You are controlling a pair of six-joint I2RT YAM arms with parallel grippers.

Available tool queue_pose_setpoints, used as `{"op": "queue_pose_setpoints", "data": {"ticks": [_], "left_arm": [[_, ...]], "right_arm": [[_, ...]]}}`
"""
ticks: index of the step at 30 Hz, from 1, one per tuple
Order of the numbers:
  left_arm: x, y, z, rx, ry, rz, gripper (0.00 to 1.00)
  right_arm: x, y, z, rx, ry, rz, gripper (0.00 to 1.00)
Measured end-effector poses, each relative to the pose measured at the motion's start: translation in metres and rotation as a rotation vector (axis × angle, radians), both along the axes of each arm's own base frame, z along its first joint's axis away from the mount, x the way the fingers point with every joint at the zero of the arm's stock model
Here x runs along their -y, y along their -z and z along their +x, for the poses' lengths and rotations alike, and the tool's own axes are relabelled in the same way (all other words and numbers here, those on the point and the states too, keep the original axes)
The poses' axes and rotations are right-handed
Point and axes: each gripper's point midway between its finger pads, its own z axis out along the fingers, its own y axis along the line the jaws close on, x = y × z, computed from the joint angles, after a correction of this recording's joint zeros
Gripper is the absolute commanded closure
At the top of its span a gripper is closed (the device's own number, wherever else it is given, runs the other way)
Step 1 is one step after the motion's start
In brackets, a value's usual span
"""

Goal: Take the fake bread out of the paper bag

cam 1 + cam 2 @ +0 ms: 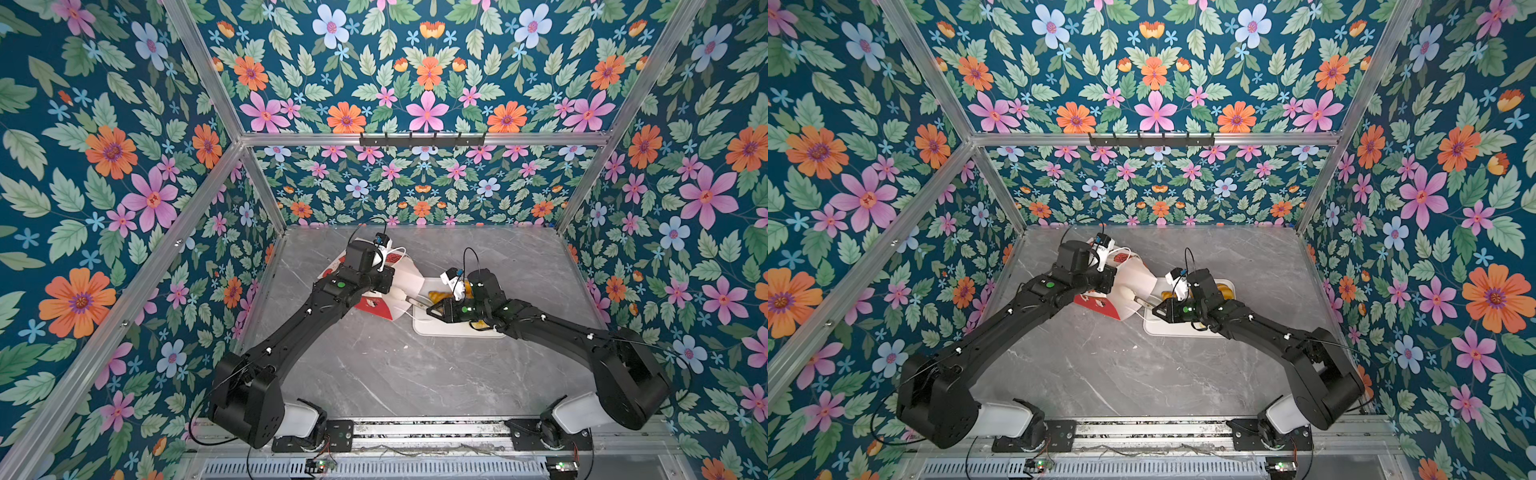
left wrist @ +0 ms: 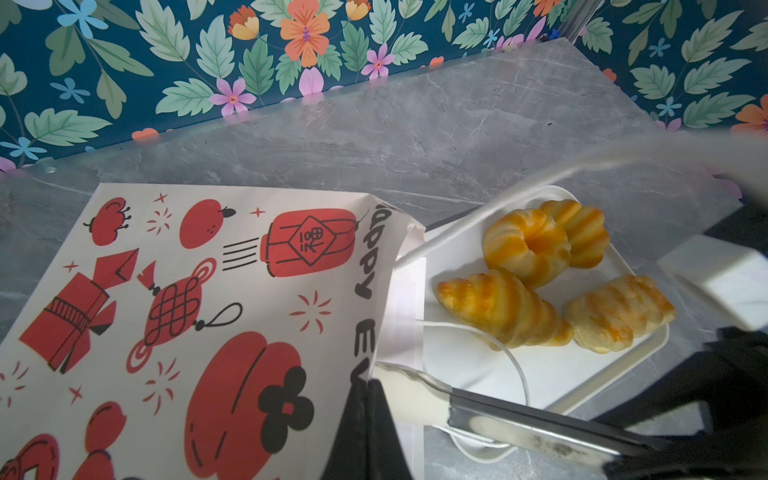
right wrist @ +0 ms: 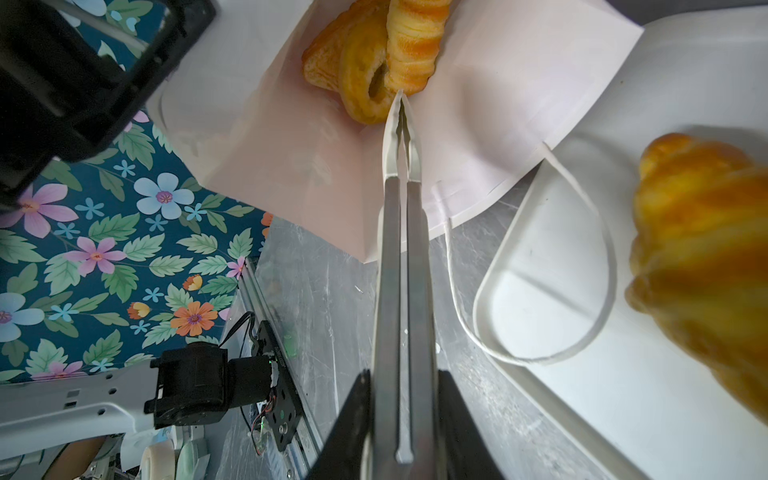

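4 pieces of fake bread (image 2: pixel 505 309) on 1 tray (image 2: pixel 582 374), right of centre, left wrist view. 3 pieces inside 1 paper bag (image 3: pixel 291 124), top centre, right wrist view. Left gripper (image 2: pixel 365 403) clenched on bag's mouth edge. Right gripper (image 3: pixel 402 395) grasps 1 tongs (image 3: pixel 401 249), tips nearly together at bagged pieces.

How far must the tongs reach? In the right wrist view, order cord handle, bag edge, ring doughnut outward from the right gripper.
1. cord handle, beside the tongs.
2. bag edge, midway along.
3. ring doughnut, inside the bag, at their tips.
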Motion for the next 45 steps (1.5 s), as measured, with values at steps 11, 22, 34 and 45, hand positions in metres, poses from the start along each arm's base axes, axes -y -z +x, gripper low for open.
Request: {"op": "queue_pose_setpoints", "data": {"ticks": [11, 22, 34, 45], "left_arm": [[0.006, -0.002, 0.002, -0.004, 0.02, -0.015, 1.0], [0.01, -0.004, 0.006, -0.016, 0.014, -0.034, 1.0], [0.013, -0.004, 0.004, -0.019, 0.023, -0.041, 1.0], [0.015, -0.003, 0.003, -0.017, 0.028, -0.052, 1.0]], "right_arm": [[-0.027, -0.002, 0.044, 0.051, 0.004, 0.03, 0.59], [-0.038, 0.008, 0.079, 0.113, 0.05, 0.003, 0.59], [-0.034, 0.014, 0.076, 0.127, 0.062, 0.01, 0.63], [-0.008, 0.003, 0.049, 0.191, 0.117, 0.043, 0.65]]}}
